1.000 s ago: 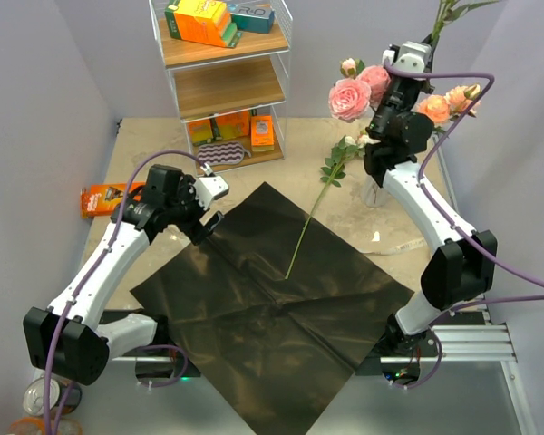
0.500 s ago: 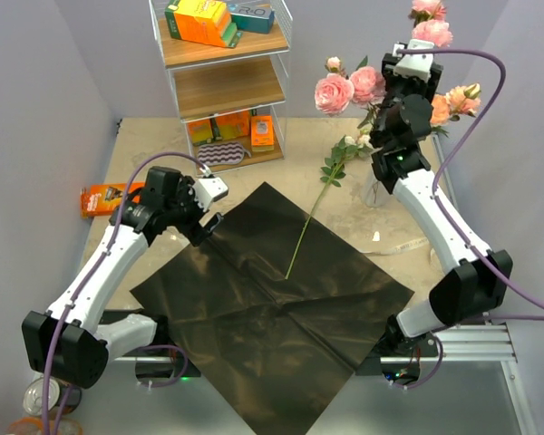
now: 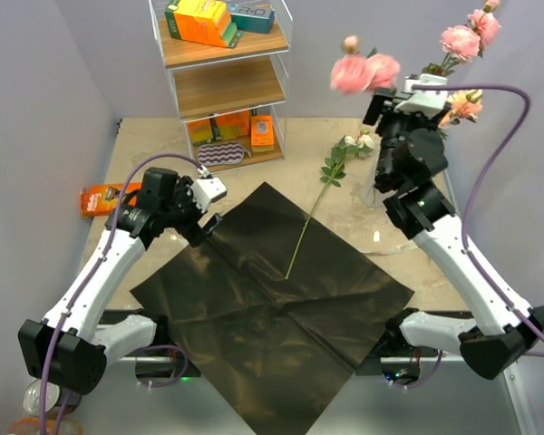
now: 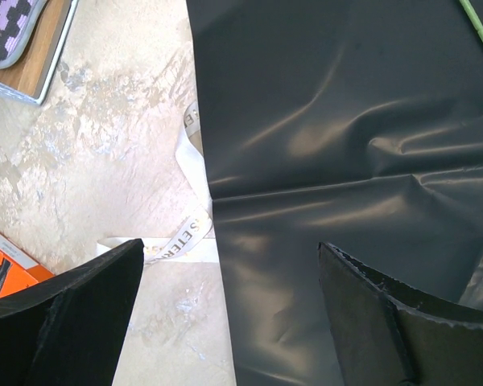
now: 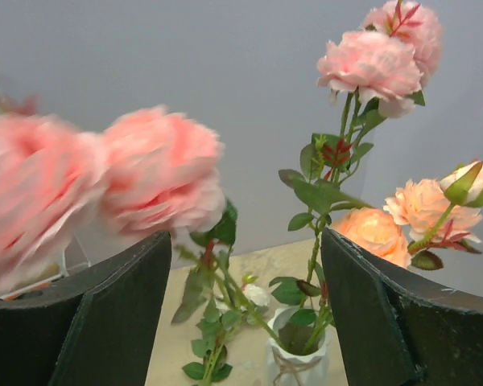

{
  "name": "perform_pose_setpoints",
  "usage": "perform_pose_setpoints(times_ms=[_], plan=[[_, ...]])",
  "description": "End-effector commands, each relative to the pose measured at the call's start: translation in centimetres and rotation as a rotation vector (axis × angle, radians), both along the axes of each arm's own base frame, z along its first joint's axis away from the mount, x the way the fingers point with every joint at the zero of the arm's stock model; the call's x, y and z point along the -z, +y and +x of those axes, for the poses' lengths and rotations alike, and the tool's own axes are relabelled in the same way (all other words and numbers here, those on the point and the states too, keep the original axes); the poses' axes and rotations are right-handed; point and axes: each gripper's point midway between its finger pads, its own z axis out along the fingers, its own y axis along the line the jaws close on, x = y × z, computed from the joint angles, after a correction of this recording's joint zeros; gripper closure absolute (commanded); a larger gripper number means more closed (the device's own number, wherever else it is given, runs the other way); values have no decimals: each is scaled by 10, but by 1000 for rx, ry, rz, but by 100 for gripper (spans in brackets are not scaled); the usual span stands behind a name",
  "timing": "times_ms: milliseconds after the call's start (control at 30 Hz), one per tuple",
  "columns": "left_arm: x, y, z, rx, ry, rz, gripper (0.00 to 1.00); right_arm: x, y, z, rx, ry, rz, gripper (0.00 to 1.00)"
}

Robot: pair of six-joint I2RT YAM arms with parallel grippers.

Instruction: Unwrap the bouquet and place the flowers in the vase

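The bouquet's black paper [image 3: 272, 299] lies spread flat on the table, its pale ribbon [image 4: 189, 233] beside the left edge. One white-headed flower [image 3: 319, 195] lies across the paper's far corner. The whitish vase [image 5: 298, 354] holds several flowers: blurred pink roses [image 5: 157, 173] [image 3: 354, 71], a tall pink pair [image 5: 370, 64] [image 3: 460, 41] and peach roses [image 5: 378, 233] [image 3: 462, 107]. My right gripper [image 3: 385, 107] [image 5: 245, 241] hangs open above and in front of the vase, holding nothing. My left gripper [image 3: 208, 217] [image 4: 229, 249] is open over the paper's left edge [image 4: 213, 209].
A white wire shelf rack [image 3: 222, 82] with orange and green boxes stands at the back. A purple zigzag pouch [image 3: 219, 154] sits on its lowest shelf. An orange packet [image 3: 104, 198] [image 4: 4, 261] lies at the table's left edge. Grey walls close in on all sides.
My right gripper has opened and let go of the pink rose stem, and the arm has moved down and back. The freed roses sway in the vase. The left arm has stayed put.
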Motion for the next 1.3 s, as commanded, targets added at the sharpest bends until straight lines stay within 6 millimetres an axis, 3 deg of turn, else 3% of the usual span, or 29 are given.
perform_pose_setpoints(times_ms=[0, 33, 133, 233, 433, 533, 667, 700, 767, 800, 1033, 1133, 1267], plan=[[-21, -3, 0, 11, -47, -34, 7, -50, -17, -37, -32, -91, 120, 22], [-22, -4, -1, 12, -46, -40, 7, -67, -22, -45, -37, -122, 141, 22], [-27, -4, -3, 10, -52, -50, 7, -91, -26, -63, -80, -160, 160, 24], [-33, -4, -5, 6, -63, -57, 7, -99, -19, -71, -155, -177, 158, 31], [-38, -6, -8, 0, -58, -78, 7, -82, 15, -75, -357, -110, 91, 39], [-39, -6, -9, -5, -55, -85, 7, -59, 42, -70, -441, -39, 69, 39], [-39, -7, -9, -14, -47, -92, 8, -3, 79, -53, -467, 132, 12, 34], [-39, -7, -9, -15, -45, -92, 7, 22, 92, -42, -463, 201, 23, 32], [-41, -7, -9, -17, -48, -96, 8, 58, 98, -34, -427, 309, 22, 29], [-41, -6, -10, -18, -48, -95, 7, 87, 104, -29, -417, 368, 7, 28], [-38, -4, -12, -23, -43, -82, 8, 233, 133, -17, -353, 611, 77, 25], [-36, -4, -12, -21, -39, -81, 8, 282, 135, -10, -258, 686, 95, 23], [-34, -3, -12, -24, -36, -75, 8, 319, 145, 8, -141, 746, 153, 20]])
